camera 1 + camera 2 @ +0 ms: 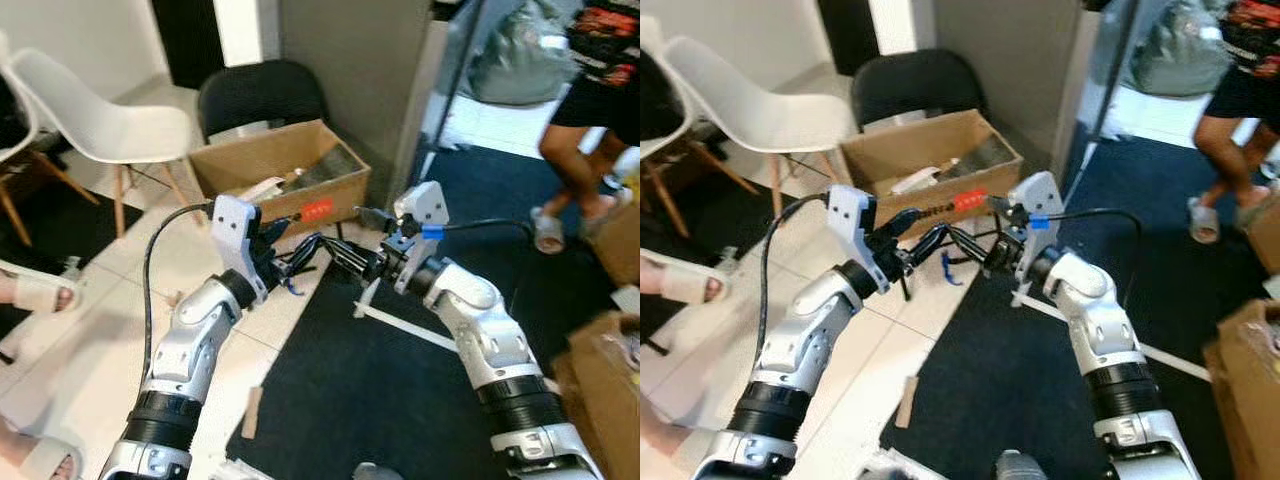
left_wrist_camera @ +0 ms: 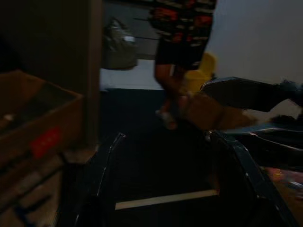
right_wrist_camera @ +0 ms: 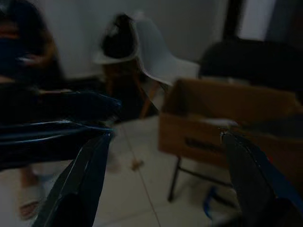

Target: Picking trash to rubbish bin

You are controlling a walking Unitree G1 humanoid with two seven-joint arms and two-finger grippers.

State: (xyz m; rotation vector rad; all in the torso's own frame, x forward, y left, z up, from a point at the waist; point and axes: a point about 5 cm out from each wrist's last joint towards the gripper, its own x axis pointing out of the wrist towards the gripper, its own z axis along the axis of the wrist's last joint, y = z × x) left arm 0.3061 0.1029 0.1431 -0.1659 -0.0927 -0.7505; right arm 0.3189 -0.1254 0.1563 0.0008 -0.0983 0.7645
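Both arms are raised and turned inward, the left tool (image 1: 305,252) and the right tool (image 1: 352,258) meeting almost tip to tip above the edge where pale floor tiles (image 1: 120,300) give way to dark carpet (image 1: 370,390). In each wrist view the two black fingers stand well apart with nothing between them, so both tools are open and empty-handed. Just beyond the tools sits an open cardboard box (image 1: 275,165) with a red label (image 1: 316,210) on its near wall and scraps of trash (image 1: 300,178) inside; it rests on a black chair (image 1: 258,95). A white chair (image 1: 95,115) stands beyond the left tool. Past the right tool, a person in sandals (image 1: 548,232) stands on the carpet.
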